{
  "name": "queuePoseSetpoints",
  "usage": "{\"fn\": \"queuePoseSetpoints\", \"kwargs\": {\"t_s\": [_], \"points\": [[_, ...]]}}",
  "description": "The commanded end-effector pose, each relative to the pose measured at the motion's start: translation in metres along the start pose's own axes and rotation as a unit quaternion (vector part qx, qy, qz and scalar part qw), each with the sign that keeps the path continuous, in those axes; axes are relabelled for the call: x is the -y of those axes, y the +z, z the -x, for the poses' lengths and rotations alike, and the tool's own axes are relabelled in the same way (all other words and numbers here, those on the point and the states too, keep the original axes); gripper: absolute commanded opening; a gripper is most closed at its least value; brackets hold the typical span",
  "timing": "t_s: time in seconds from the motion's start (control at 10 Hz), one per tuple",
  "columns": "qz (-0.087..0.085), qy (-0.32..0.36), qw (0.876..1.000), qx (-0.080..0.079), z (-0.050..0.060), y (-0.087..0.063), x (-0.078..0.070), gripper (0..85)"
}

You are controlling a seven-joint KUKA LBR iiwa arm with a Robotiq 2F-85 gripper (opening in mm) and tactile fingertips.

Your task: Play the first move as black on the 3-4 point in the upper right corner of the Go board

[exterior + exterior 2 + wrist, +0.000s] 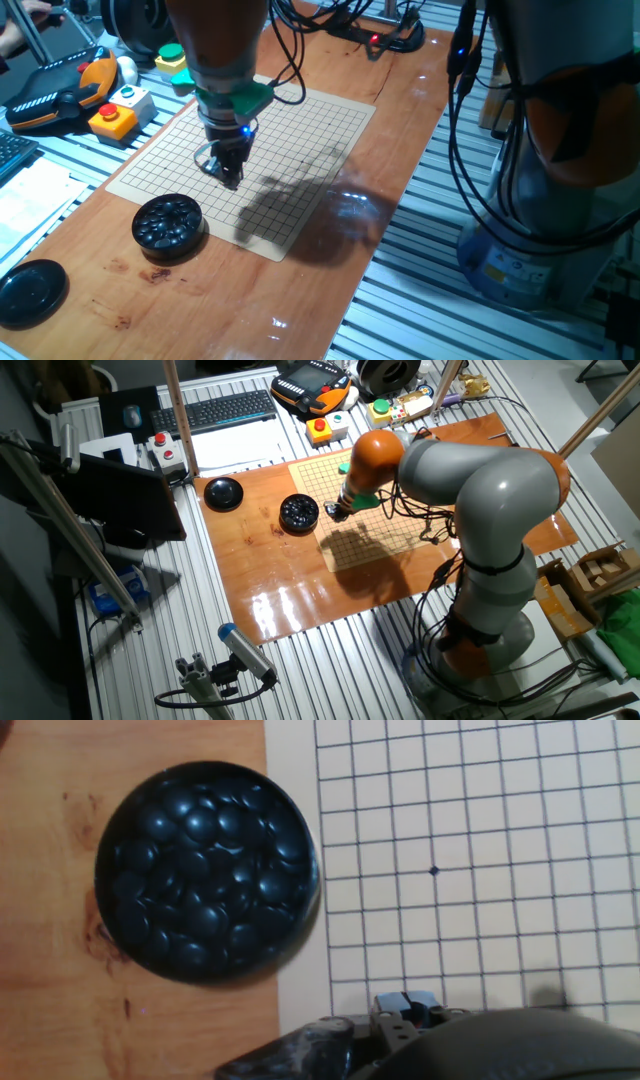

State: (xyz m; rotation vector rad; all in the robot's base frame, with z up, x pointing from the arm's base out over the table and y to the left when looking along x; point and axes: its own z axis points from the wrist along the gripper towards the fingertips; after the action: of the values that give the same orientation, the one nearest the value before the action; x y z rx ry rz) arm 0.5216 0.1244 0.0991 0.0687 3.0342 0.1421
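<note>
No stone lies on the board (300, 140) that I can see; the black stones sit heaped, too many to count, in one bowl (168, 226) touching its near edge. One tool (229, 176) hangs over the grid beside the bowl; its jaws are shut. One lid (30, 292) rests apart on the tabletop (250, 300).
</note>
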Motion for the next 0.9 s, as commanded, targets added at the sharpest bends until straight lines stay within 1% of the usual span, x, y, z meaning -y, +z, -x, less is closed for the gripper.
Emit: {"fn": "queuePoseSetpoints", "kwargs": {"t_s": [0.0,0.1,0.2,0.3,0.4,0.6,0.8], "points": [[0.0,0.001,1.0,-0.003,-0.001,-0.001,0.002,0.7],[-0.004,0.0,1.0,-0.006,-0.004,-0.001,0.003,0.7],[-0.004,0.0,1.0,-0.003,-0.009,0.001,0.004,0.7],[0.0,0.0,1.0,0.003,-0.016,0.003,0.005,0.7],[-0.003,-0.002,1.0,0.007,-0.02,0.004,0.006,0.7],[-0.003,-0.001,1.0,0.01,-0.026,0.006,0.009,0.7],[-0.002,-0.008,1.0,0.01,-0.032,0.008,0.011,0.7]]}}
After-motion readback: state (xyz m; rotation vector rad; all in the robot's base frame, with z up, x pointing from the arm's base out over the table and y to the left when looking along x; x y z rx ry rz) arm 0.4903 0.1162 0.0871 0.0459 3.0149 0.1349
